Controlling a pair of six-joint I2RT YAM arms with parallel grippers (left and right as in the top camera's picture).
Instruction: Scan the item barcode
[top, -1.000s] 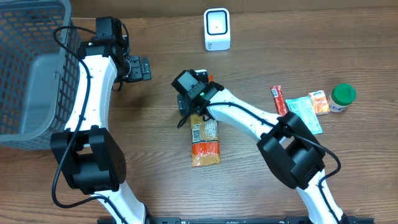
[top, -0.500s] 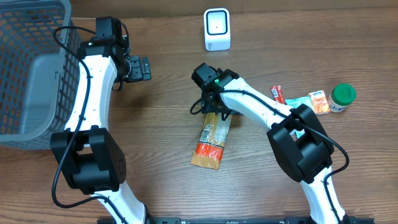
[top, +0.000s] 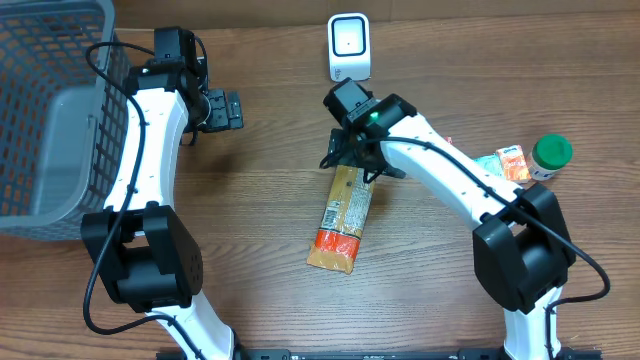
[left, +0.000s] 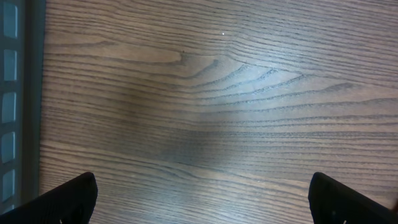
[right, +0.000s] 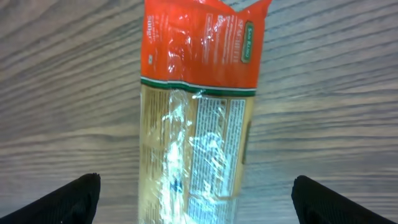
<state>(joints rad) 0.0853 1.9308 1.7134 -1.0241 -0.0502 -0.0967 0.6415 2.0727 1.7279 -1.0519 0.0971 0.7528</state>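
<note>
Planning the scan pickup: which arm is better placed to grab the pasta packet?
Right, probably: the right claw hangs open over the pasta packet; the left claw sits away beside the basket.

The dark wooden table (top: 250, 220) carries a grey mesh basket (top: 50, 120) at its far left corner, a white scanner (top: 349, 47) standing at the far edge, a long orange-ended packet (top: 340, 225) lying flat mid-table, and, off to the right, a small orange sachet (top: 513, 163) just beside a green-lidded jar (top: 550, 155).
</note>
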